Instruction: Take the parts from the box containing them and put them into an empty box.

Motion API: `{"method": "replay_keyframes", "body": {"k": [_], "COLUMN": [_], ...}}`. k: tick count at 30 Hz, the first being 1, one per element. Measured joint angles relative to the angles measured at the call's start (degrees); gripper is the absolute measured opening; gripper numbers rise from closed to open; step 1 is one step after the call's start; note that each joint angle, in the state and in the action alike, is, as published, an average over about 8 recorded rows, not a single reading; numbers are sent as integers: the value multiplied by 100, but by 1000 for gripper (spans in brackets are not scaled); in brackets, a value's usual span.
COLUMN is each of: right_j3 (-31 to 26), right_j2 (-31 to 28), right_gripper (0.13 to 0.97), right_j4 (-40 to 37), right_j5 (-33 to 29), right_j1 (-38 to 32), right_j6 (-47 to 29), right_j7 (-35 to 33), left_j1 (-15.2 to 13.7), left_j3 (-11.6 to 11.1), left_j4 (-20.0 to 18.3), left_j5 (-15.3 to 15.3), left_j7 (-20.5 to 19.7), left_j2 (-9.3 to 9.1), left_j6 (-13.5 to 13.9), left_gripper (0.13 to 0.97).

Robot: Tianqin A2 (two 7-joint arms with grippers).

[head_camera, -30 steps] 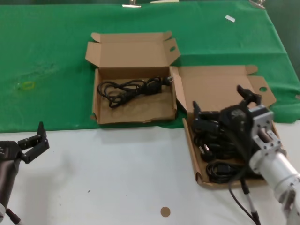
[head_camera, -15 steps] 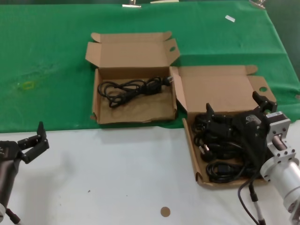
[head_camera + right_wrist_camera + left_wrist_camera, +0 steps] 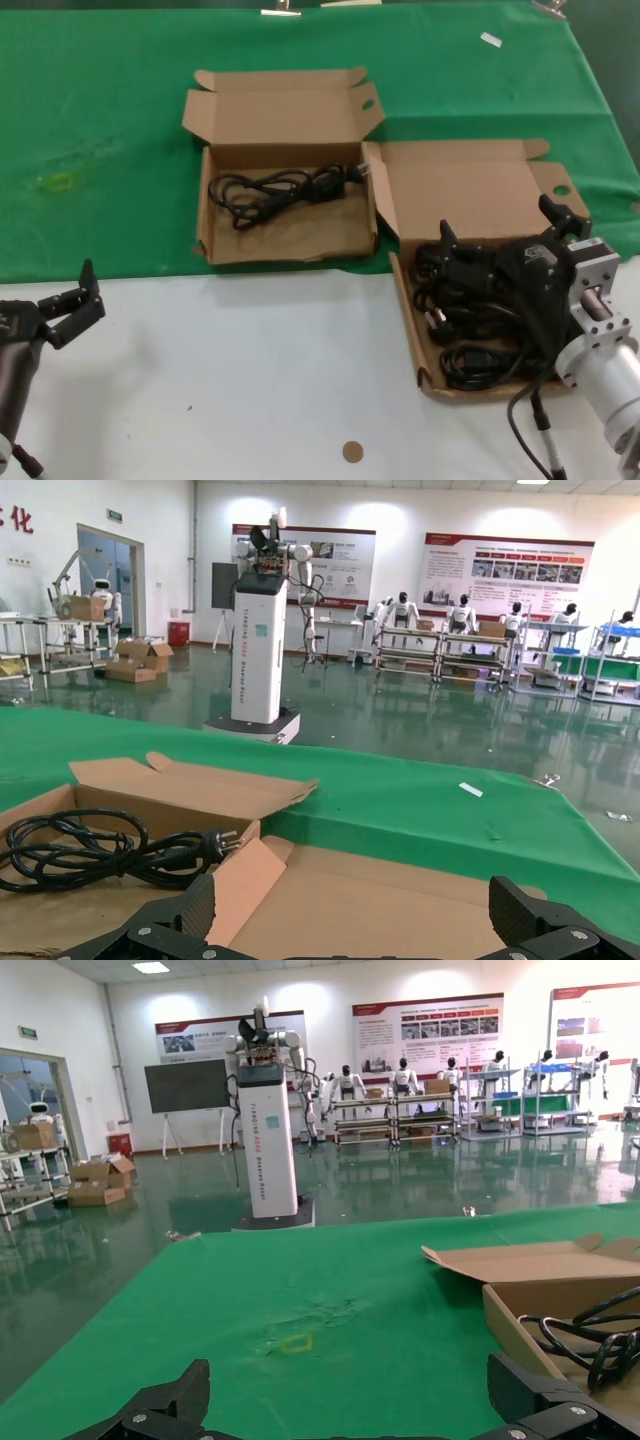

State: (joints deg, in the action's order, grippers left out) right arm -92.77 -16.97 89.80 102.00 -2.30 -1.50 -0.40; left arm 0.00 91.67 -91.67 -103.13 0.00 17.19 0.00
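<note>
Two grippers show in the head view. At four o'clock the right gripper [image 3: 505, 232] hangs low over the box containing them [image 3: 455, 190], its fingers [image 3: 447, 240] spread wide with nothing between them, one tip above the heap of black parts [image 3: 470, 320] in the tray (whether it touches the cords I cannot tell). At eight o'clock the left gripper [image 3: 78, 300] rests over the white table [image 3: 250, 380], jaws apart and empty, well clear of both boxes. Farther off, toward eleven o'clock on the green cloth [image 3: 100, 100], sits the other box [image 3: 285, 120], just beside the first, lid up. One cord [image 3: 285, 188] lies looped in its tray, its plug toward the neighbouring box.
</note>
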Motion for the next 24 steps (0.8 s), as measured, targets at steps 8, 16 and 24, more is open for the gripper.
{"method": "replay_keyframes", "body": {"k": [8, 16, 24], "right_j3": [0, 0, 0], "right_j2": [0, 0, 0], "right_gripper": [966, 966, 966], "right_j4": [0, 0, 0], "right_j5": [0, 0, 0], "right_j1": [0, 0, 0], "right_j6": [0, 0, 0], "right_j7": [0, 0, 0], "left_j1": [0, 0, 0], "left_j3": [0, 0, 0], "left_j4": [0, 0, 0], "left_j5": [0, 0, 0], "left_j7": [-1, -2, -1], "left_j2": [0, 0, 0], "left_j6": [0, 0, 0], "left_gripper": [966, 966, 966]}}
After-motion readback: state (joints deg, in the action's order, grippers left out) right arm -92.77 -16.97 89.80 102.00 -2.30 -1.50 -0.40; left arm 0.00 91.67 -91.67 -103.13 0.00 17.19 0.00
